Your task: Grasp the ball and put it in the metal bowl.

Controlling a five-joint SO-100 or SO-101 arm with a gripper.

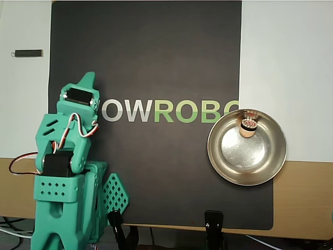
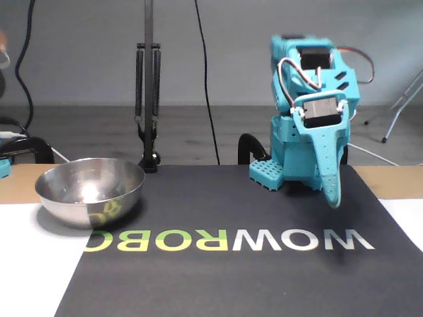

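The small tan ball (image 1: 247,128) lies inside the metal bowl (image 1: 214,162), against its far wall in the overhead view, with its red-and-white patterned side facing up. In the fixed view the bowl (image 2: 89,193) stands at the left of the black mat, and its wall hides the ball. My teal gripper (image 1: 87,79) is far from the bowl, folded back over the arm's base at the left of the overhead view. Seen from the fixed view, the gripper (image 2: 334,198) points down at the mat with its fingers closed together and nothing between them.
The black mat (image 1: 156,57) bears the lettering WOWROBO and lies between white sheets. A small dark stick (image 1: 28,52) lies on the left white sheet. Two black clamps (image 1: 213,224) grip the table's near edge. A black stand (image 2: 148,99) rises behind the bowl.
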